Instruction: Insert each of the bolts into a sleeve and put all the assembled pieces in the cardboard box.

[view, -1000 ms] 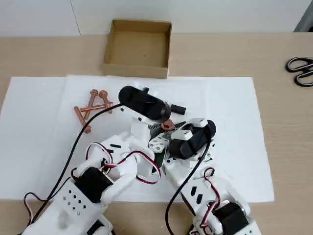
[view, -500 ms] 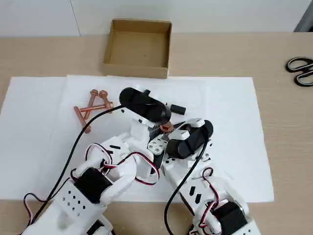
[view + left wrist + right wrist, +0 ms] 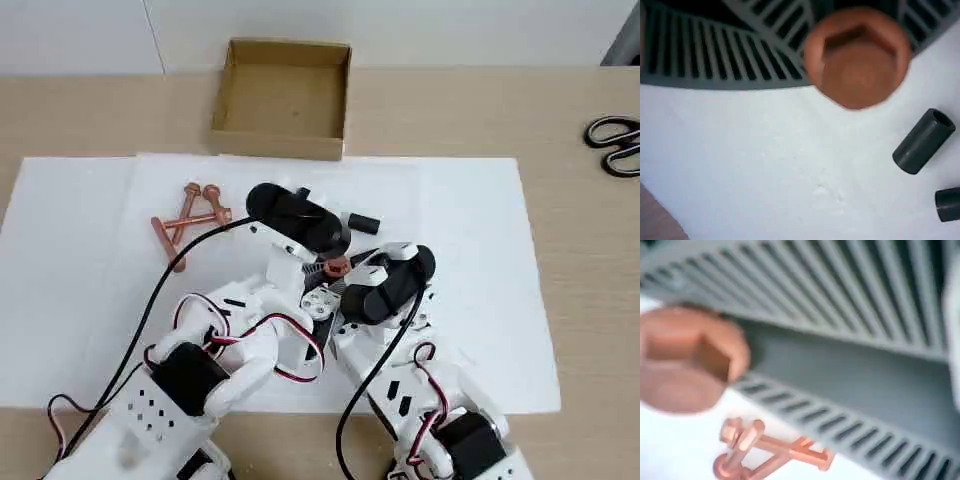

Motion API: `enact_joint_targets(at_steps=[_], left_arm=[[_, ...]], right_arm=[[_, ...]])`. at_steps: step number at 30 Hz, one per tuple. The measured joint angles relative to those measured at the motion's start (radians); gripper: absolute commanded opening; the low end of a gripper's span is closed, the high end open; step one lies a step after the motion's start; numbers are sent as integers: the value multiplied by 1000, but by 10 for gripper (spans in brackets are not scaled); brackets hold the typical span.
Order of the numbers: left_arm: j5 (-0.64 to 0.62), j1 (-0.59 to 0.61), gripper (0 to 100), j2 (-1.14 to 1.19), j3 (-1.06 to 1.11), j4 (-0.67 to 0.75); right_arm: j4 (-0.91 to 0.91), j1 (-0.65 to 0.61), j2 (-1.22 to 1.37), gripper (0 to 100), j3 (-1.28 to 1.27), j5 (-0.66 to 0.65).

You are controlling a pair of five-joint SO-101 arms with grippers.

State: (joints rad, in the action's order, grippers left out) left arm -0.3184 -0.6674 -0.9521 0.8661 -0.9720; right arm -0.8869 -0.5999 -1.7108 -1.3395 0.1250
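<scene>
At lower centre the left claw [image 3: 318, 272] and right claw [image 3: 356, 268] sat close around a copper bolt [image 3: 337, 266]. I could not tell whether either was clamped on it. Just beyond lay a black sleeve [image 3: 363, 222], with spare bolts [image 3: 190, 215] at the left and the cardboard box [image 3: 275, 145] at the top. With a loose or skewed hold, the bolt might slip free and roll off before reaching a sleeve.

The cardboard box [image 3: 283, 145] was plain brown, the bolts [image 3: 188, 219] copper-coloured and the sleeves [image 3: 364, 222] black. The paper sheet [image 3: 480, 250] was white, the table [image 3: 570, 300] pale wood-grain. The arms [image 3: 250, 330] were white with black motors, and the scissors [image 3: 612, 146] had black handles.
</scene>
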Motion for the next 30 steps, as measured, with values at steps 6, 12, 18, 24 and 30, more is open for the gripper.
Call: enact_joint_targets(at_steps=[6,12,18,24,30], left_arm=[[3,8,179,8,-57,-61],[6,9,243,8,-199,-239],[9,106,276,8,-367,-433],[100,334,276,8,-540,-583],[138,578,276,8,-591,-609]], right_arm=[[0,2,0,4,2,0],[2,18,-3,4,5,2],[2,26,-3,4,5,2],[2,87,-3,4,5,2],[-41,158,57,4,5,-83]])
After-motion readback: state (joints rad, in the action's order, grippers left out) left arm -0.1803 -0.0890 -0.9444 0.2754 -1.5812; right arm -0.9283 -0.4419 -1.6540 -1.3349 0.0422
